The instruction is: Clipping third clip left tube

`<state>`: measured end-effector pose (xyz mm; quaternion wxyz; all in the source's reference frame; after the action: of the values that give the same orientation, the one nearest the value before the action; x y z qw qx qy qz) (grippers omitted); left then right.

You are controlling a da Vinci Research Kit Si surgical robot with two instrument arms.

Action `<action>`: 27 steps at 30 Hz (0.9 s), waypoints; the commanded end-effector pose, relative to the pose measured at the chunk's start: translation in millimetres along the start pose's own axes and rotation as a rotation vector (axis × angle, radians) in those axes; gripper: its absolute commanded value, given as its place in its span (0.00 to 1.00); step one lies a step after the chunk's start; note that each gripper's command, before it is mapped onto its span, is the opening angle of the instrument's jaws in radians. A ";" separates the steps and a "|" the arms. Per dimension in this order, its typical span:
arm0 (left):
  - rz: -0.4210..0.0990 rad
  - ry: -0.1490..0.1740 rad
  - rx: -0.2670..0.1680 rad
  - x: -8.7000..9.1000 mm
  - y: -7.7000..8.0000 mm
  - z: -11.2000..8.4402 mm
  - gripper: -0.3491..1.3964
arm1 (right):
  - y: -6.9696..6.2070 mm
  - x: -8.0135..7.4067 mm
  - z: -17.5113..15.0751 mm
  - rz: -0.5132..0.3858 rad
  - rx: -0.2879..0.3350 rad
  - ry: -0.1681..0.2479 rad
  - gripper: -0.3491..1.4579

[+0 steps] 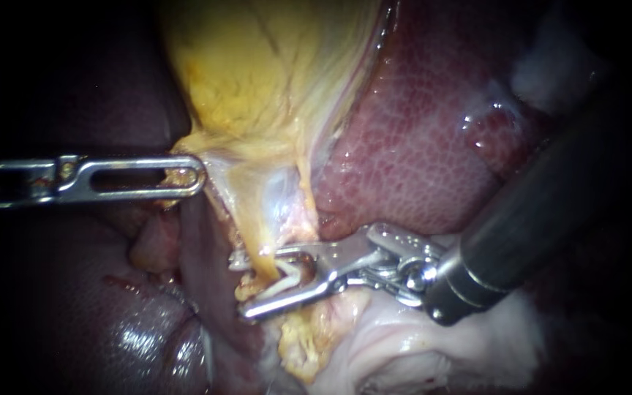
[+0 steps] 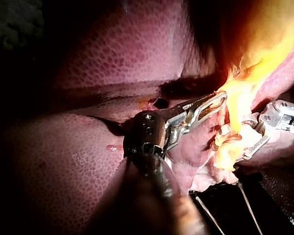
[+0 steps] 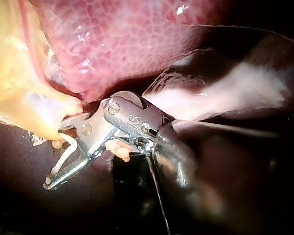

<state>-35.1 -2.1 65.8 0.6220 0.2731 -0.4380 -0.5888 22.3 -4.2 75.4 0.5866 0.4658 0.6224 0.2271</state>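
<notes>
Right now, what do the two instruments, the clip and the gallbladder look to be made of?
Left instrument: bare polished metal, judging by its silver glare.
Right instrument: the same shiny metal at the tip. The shaft behind is matte black, either coated or plastic; I cannot tell which.
Clip: white and dull, probably plastic.
Gallbladder: soft, wet tissue, yellow and glistening.

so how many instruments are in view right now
2. The left instrument enters from the left, shut on the lower edge of the gallbladder; the right instrument enters from the upper right, holding a clip at a tube. None seems hidden.
</notes>
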 end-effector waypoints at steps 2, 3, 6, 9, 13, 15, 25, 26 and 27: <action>0.000 -0.001 -0.001 0.0 0.0 0.0 0.00 | 0.2 0.6 0.0 0.006 0.002 0.009 0.52; 0.000 -0.001 -0.001 0.0 0.0 0.1 0.00 | 0.3 1.0 0.0 0.007 0.003 0.013 0.52; 0.000 -0.001 -0.001 0.0 0.0 0.1 0.00 | 0.6 1.8 -0.2 0.018 0.004 0.017 0.51; 0.000 -0.001 -0.002 0.0 0.0 0.2 0.00 | 0.8 2.2 -0.6 0.026 0.007 0.017 0.50; 0.000 -0.001 -0.002 0.0 0.0 0.2 0.00 | 1.1 2.3 -1.2 0.057 0.008 0.019 0.48; 0.000 -0.001 -0.002 0.0 0.0 0.2 0.00 | 1.1 2.3 -1.6 0.146 0.016 0.020 0.36; 0.000 -0.001 -0.002 0.0 0.0 0.2 0.00 | 1.2 1.7 -3.1 0.169 0.032 0.005 0.00; 0.000 -0.001 -0.002 0.1 0.0 0.2 0.00 | 1.3 1.7 -3.1 0.169 0.032 0.005 0.00; 0.000 -0.002 -0.002 0.1 0.0 0.2 0.00 | 1.3 1.7 -3.1 0.169 0.032 0.005 0.00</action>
<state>-35.2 -2.2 65.9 0.6219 0.2720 -0.4381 -0.5893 19.9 -1.3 76.2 0.5563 0.5256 0.5857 0.2667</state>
